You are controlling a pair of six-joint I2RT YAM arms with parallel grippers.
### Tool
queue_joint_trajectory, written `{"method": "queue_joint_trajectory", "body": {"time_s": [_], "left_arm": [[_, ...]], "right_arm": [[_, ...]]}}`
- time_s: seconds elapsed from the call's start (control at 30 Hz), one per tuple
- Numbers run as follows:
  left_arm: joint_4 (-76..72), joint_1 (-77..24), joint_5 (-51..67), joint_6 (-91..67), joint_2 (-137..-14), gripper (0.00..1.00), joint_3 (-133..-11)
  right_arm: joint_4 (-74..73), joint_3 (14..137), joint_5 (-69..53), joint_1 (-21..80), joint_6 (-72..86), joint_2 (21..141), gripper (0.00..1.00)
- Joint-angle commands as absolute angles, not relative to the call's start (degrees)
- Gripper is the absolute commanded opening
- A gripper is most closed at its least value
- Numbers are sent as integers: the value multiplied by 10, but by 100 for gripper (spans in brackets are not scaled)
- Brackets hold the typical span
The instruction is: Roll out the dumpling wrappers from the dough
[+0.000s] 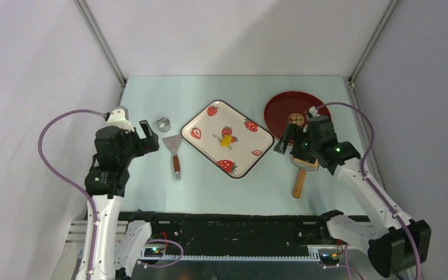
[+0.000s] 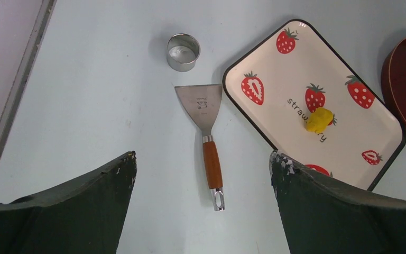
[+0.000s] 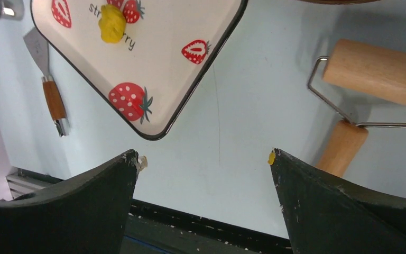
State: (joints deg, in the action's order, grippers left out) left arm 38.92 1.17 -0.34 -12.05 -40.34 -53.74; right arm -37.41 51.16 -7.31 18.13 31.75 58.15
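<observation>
Pale blue-green table top, closed in by white walls, is carrying the tools in one row, and we are reading it from the left. Our left gripper is hovering with its jaws spread wide and nothing between them. The arm is bending up from its base, with the wrist looking down at the ring cutter and the scraper. These are lying just beside the tray, probably so that cutting and lifting are near at hand. We are finding the dough as a small yellow lump near the middle of the strawberry tray, not yet flattened. Further right, a red plate is showing one small tan disc, which we think is a printed emblem. Our right gripper is also fully spread and empty. Its arm is reaching forward and hanging just beside the rolling pin, which we judge it needs first.
</observation>
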Motion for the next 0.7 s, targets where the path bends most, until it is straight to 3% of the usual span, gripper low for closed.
{"method": "queue_joint_trajectory", "body": {"time_s": [0.0,0.23,0.43,0.6,0.67], "left_arm": [[380,8,17,-113,-402,100,-527],[379,5,59,-154,-416,100,-513],[382,-38,107,-193,-400,100,-520],[389,-60,110,-201,-401,100,-528],[390,-64,109,-201,-402,100,-533]], "right_arm": [[-356,548,-10,238,357,638,99],[-346,608,9,324,400,825,94],[-326,682,-32,342,411,1007,78],[-371,738,-18,348,400,1087,70],[-388,747,-17,348,388,1103,61]]}}
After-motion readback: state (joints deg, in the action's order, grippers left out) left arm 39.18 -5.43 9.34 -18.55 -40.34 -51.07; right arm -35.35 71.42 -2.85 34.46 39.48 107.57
